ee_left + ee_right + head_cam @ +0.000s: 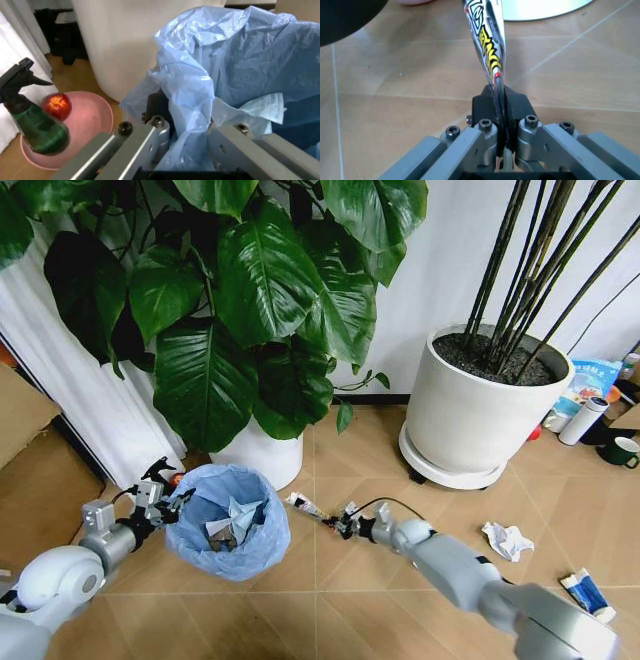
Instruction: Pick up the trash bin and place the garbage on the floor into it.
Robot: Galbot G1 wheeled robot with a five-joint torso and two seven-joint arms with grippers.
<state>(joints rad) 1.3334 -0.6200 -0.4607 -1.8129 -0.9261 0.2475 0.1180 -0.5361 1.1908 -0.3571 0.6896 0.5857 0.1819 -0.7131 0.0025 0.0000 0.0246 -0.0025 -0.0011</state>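
Floor [400,460] planks carry a paper wad [507,540] and a blue-white packet [588,592], well apart from the trash bin [232,520], whose rim the left gripper [168,502] clamps. Right gripper [345,524], jaws shut on a printed wrapper [487,45], should carry it over the opening before letting go. Bag folds hide the bin's depths.
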